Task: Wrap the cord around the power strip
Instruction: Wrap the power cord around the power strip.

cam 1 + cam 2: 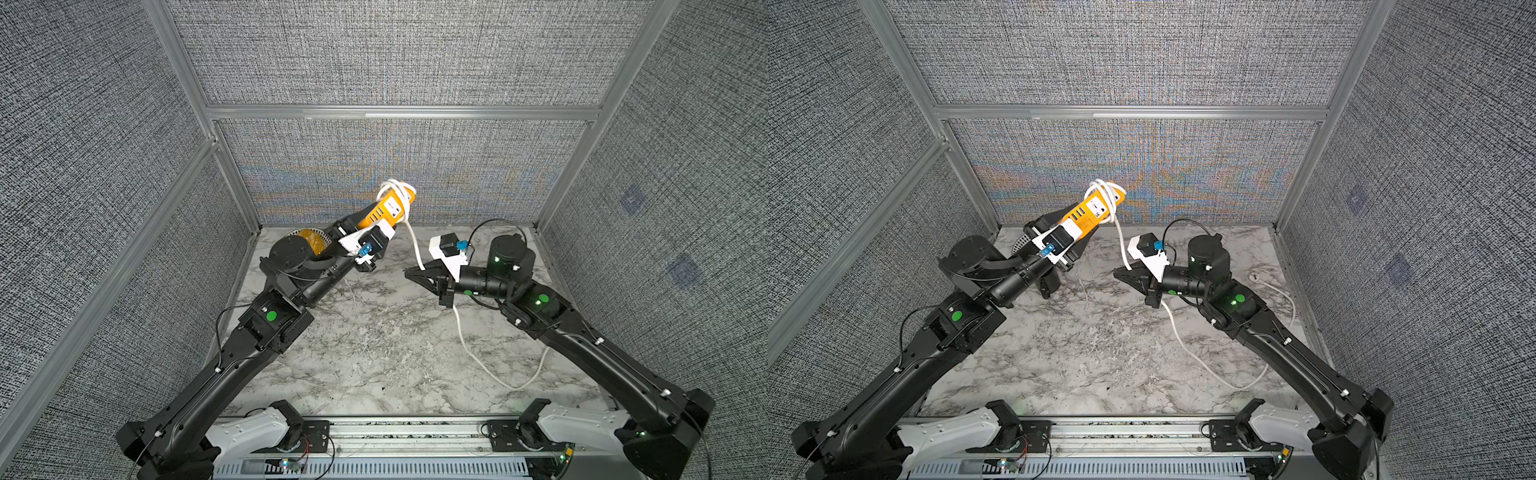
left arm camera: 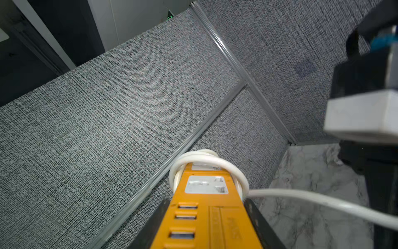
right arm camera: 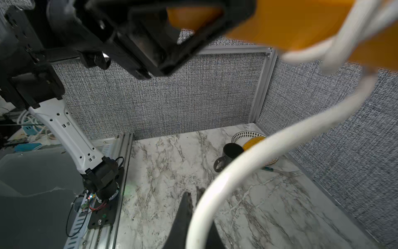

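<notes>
Power strip: the power strip (image 1: 384,210) is lifted off the table (image 1: 374,353) at the far middle, tilted with its free end up toward the far wall.
Left fingers: the left fingers (image 2: 159,217) are clamped on the strip's long sides at its USB end.
Cord: the cord (image 1: 415,247) makes a few loose loops round the strip's far end. It then drops to the right fingers (image 1: 419,276), which are closed together on it, and the rest trails over the near right of the table.
Risk, loops: the coils sit right at the tip (bunched, not spread), so a pull toward the far side would likely slide them off the end.
Risk, grip: the round cord may slip through the closed fingers, and the slack would loosen the wraps.
Risk, tail: the trailing run passes under the right arm and could snag there.
Left wrist view only: a loop crosses the outermost white socket.
Right wrist view: a mug (image 3: 228,155), a bowl (image 3: 239,135) and a fork (image 3: 286,171) stand clear in the far left corner.
Top view only: the plug (image 1: 1254,275) lies by the right wall.
</notes>
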